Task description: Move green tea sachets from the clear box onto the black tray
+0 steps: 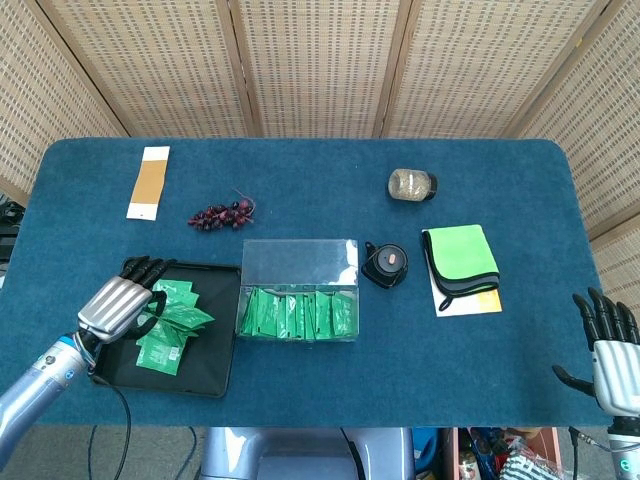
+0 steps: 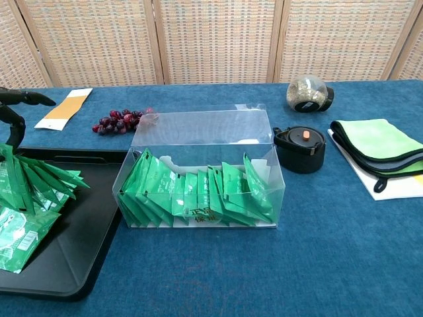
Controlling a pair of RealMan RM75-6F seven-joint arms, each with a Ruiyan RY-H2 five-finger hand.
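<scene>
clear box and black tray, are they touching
Apart. The head view shows a thin strip of blue table between the clear box and the black tray.

A folding screen (image 1: 310,65) of woven cane panels in wooden frames stands behind the table (image 1: 300,170). The table wears a dark blue cloth. Light falls evenly.
</scene>
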